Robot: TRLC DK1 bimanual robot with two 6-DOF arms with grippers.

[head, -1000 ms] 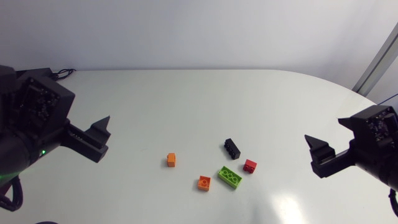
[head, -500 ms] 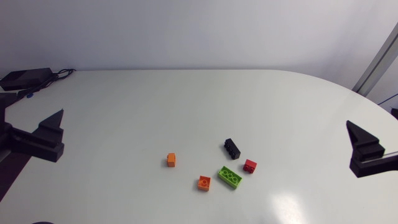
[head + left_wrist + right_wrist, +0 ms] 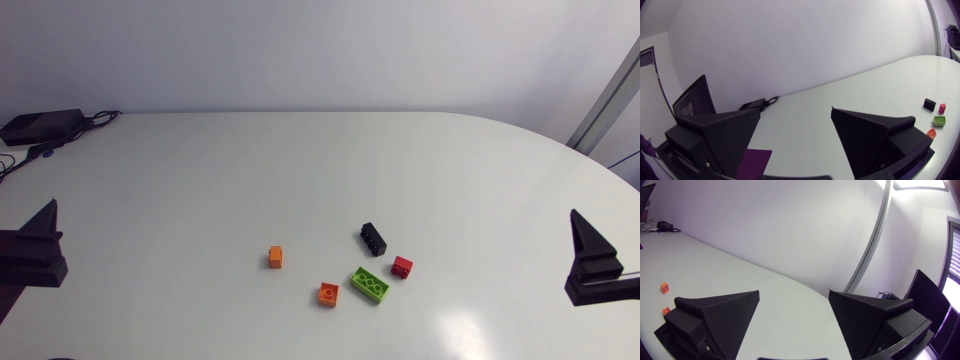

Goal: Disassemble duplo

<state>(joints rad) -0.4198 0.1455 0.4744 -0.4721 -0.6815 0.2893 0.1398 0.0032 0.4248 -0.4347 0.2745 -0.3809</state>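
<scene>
Lying apart on the tabletop: green brick, black brick at its 12 o'clock. Left end effector and right end effector: fingers spread wide, empty.

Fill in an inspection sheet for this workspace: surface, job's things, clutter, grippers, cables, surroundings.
Surface: white table, no marks seen.
Job's things: five bricks lying apart from one another: black brick, red brick, green brick, orange brick, second orange brick off to their left.
Clutter: black box at the far left corner.
Grippers: left gripper and right gripper both open and empty, at the table's side edges, away from the bricks.
Cables: black cable at the far left corner.
Surroundings: nothing seen reaching over the table.
</scene>
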